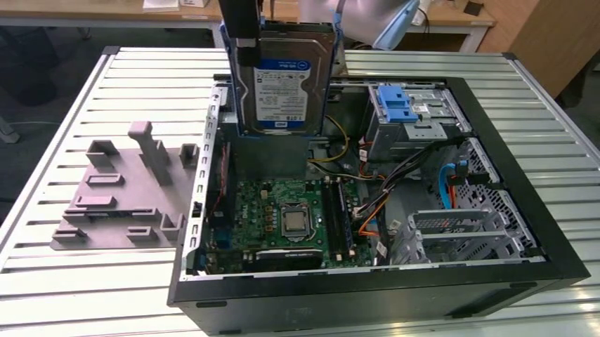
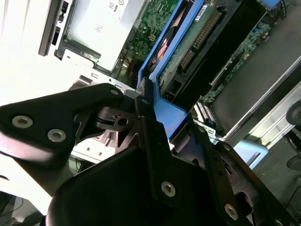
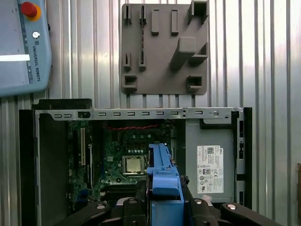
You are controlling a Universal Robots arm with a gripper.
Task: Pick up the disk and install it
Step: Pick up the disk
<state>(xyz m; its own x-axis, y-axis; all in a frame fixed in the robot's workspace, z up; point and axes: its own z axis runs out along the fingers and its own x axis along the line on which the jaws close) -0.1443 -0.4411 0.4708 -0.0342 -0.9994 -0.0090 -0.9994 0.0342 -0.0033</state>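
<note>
Exterior view. My gripper (image 1: 247,49) hangs from above with its fingers clenched on the disk (image 1: 281,81), a flat silver rectangular hard drive with a blue-and-white label and a blue plastic frame round its edges. The disk stands on edge, label facing the camera, raised above the far part of the open black computer case (image 1: 525,147), which lies on its side on the slatted metal table (image 1: 84,295). Below and nearer sits the green motherboard (image 1: 281,210). To the exterior view's right in the case is a blue plastic latch (image 1: 403,105) on a grey drive cage. To the exterior view's left of the case lies a grey moulded fixture plate (image 1: 122,200).

Second wrist view. My black fingers (image 2: 150,136) pinch the blue frame at one end of the disk. The disk's circuit-board side is exposed here, with its connector pins in sight.

First wrist view. Looking down past the blue frame into the case: the motherboard, and beside it a large grey metal box with a white sticker (image 3: 209,165). Beyond the case are the fixture plate and a grey-blue pendant with a red button (image 3: 23,47).

Handling, my judgement: rigid and dense for its size, and shock-sensitive. The frame may flex slightly. Best held by the frame edges, off the bare board.
</note>
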